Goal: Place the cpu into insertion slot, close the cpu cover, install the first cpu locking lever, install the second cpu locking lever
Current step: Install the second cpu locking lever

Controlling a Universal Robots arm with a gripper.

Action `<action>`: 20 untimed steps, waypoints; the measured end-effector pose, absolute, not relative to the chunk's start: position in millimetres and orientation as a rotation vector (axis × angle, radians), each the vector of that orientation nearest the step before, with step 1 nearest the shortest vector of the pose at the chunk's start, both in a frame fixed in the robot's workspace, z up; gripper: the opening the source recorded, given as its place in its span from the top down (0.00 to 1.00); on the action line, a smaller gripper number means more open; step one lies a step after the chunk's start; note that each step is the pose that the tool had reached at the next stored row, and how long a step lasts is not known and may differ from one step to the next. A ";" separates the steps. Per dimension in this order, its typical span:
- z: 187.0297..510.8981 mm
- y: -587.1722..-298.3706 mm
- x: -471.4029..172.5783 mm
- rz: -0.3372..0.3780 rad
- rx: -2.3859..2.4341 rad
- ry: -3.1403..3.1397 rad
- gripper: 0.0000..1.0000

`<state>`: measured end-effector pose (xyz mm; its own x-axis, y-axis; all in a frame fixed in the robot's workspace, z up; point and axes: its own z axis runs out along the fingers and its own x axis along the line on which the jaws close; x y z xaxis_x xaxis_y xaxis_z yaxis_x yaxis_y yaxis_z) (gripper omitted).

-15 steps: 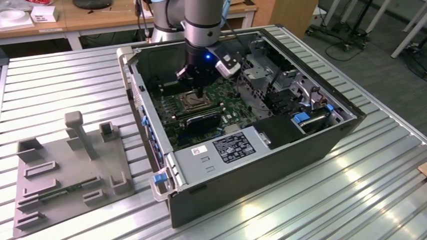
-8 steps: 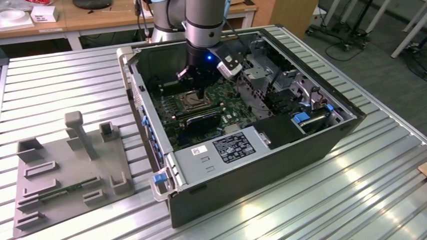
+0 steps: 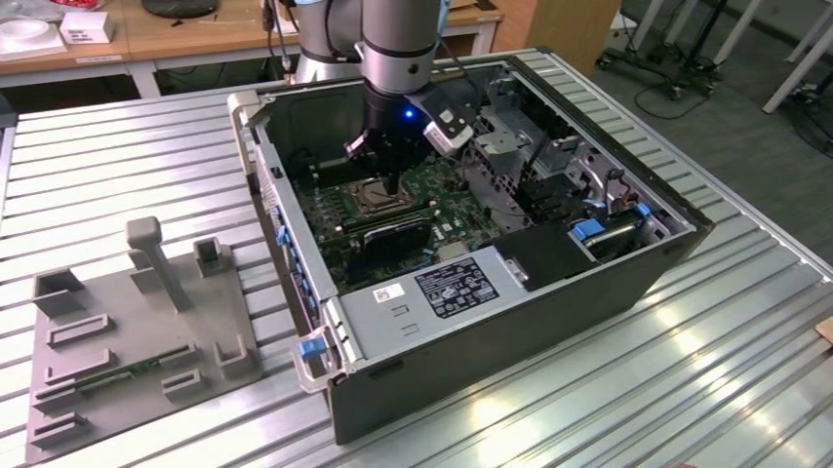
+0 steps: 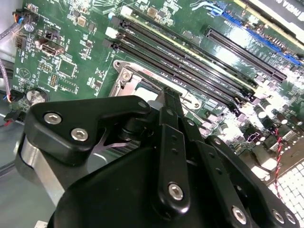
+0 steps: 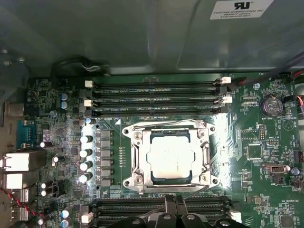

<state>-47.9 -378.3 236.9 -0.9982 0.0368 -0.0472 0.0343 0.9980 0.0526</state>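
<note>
In the exterior view, I have the arm reaching down into the open black computer case [image 3: 521, 292] that lies on the ribbed metal table [image 3: 729, 370], its black gripper [image 3: 376, 181] low over the small square insertion slot with its silvery rim [image 3: 377, 202] on the green motherboard [image 3: 430, 229]. In the second wrist view, the gripper's black fingers [image 4: 168, 102] sit just above the slot's metal edge; the jaws are pressed together. In the first wrist view, the pale silvery square cpu [image 5: 167, 157] lies flat in the slot, and the thin silvery metal cpu cover [image 5: 167, 130] looks closed around it, so I judge the work has reached the locking levers. Any move here calls for fine, low travel: long black memory slots [image 5: 156, 92] flank the socket closely, and the case walls leave open room mainly upward.
</note>
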 end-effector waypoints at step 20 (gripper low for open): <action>236.7 -378.4 -54.6 0.080 0.055 3.092 0.89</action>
